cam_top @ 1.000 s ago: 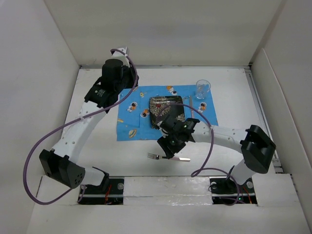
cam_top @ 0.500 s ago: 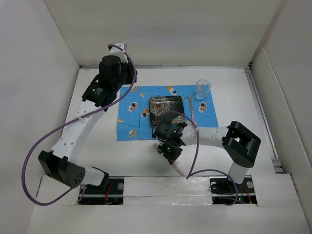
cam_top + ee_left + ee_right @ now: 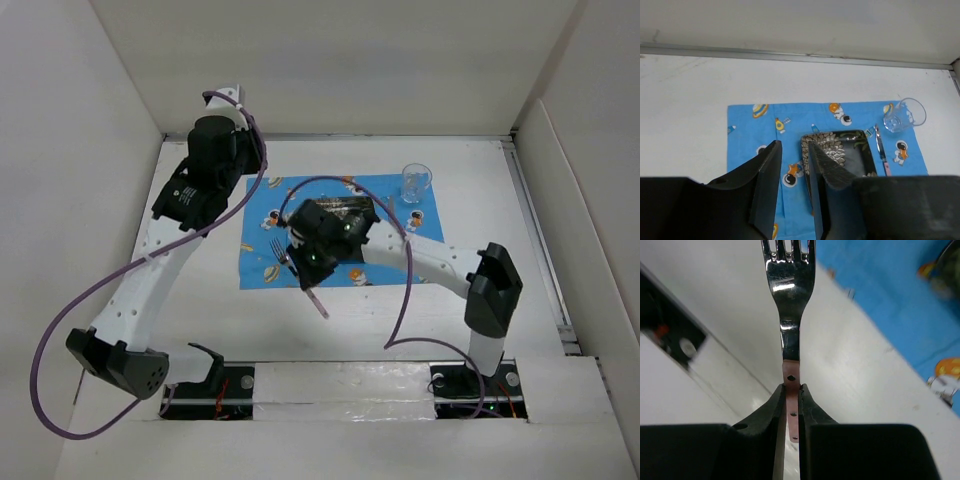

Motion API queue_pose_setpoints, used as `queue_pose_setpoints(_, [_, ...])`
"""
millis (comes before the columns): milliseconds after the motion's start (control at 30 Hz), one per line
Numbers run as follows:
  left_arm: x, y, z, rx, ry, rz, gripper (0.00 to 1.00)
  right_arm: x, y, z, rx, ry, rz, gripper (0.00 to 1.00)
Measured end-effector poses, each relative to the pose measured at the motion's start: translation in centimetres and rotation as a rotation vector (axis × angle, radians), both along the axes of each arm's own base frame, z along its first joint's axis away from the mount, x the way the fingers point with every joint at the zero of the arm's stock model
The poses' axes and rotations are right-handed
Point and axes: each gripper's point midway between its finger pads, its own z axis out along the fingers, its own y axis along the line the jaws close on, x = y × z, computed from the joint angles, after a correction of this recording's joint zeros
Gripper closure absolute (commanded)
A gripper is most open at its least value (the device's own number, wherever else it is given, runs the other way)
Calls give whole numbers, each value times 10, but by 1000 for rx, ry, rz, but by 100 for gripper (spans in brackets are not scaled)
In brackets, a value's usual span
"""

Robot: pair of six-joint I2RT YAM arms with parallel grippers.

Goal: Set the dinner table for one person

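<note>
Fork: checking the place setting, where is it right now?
Top view: the fork is gripped by its handle in the right gripper, tines over the near-left part of the blue mat, left of the dark plate.

left arm (image 3: 150, 275) was extended toward the far left, left gripper (image 3: 792, 146) pointing mostly sideways, jaws slightly apart and empty; right arm (image 3: 430, 255) stretched across centre, right gripper (image 3: 791, 388) clamped on a fork (image 3: 789, 300) handle
</note>
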Motion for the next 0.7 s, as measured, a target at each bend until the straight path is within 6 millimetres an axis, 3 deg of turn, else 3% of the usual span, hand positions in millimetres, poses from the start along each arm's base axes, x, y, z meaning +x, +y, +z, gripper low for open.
queue_pose_setpoints(100, [-5, 9, 22, -6, -47, 27, 73, 60, 31, 24, 98, -39, -134, 100])
queue_pose_setpoints(167, [-13, 13, 36, -20, -81, 34, 73, 90, 46, 27, 124, -55, -201, 100])
queue_pose_setpoints(233, [-21, 16, 47, -36, -106, 32, 73, 132, 64, 22, 163, -61, -295, 100])
queue_pose_setpoints(333, [-29, 15, 54, -55, -120, 20, 73, 170, 77, 0, 176, -34, -402, 100])
queue_pose_setpoints(467, [-35, 3, 41, -66, -91, -18, 73, 199, 75, -39, 148, 19, -542, 100])
queue_pose_setpoints(700, [-38, -5, 4, -52, -2, -43, 72, 210, 79, -72, 133, 83, -664, 100])
